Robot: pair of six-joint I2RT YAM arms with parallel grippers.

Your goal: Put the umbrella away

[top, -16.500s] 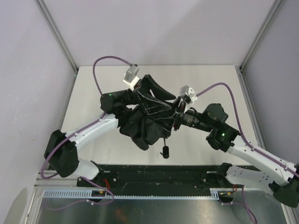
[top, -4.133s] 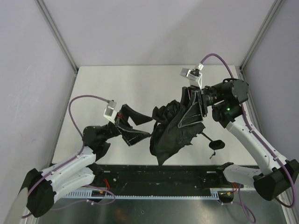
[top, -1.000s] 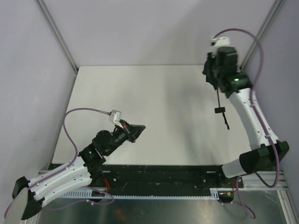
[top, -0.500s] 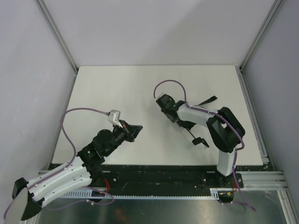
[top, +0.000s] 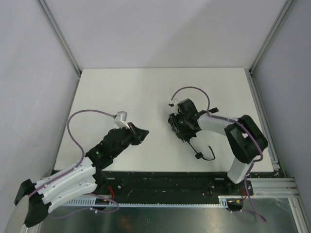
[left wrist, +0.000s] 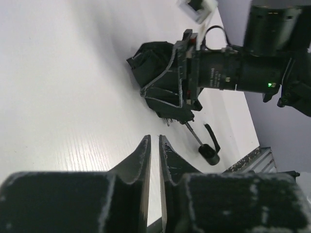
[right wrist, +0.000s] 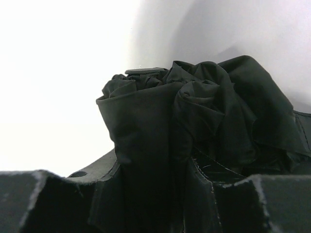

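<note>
The black umbrella (left wrist: pixel 153 68) is folded into a crumpled bundle at the middle right of the table. My right gripper (top: pixel 179 127) is shut on the bundle, and the fabric fills its jaws in the right wrist view (right wrist: pixel 160 126). The thin shaft runs toward me to the small round handle (top: pixel 197 156), with the wrist strap (top: pixel 212 154) curled beside it on the table. My left gripper (top: pixel 139 133) is shut and empty, well above the table to the left of the umbrella and pointing at it. In the left wrist view its fingertips (left wrist: pixel 146 145) are almost touching.
The white table (top: pixel 121 92) is bounded by grey walls at the back and sides. A black rail (top: pixel 165 182) runs along the near edge by the arm bases. Purple cables loop over both arms.
One second ago the right arm was raised at the back right; now it is low at the table's middle, shut on the bundled umbrella. The left gripper has come down and back toward the near edge over the last several seconds.
</note>
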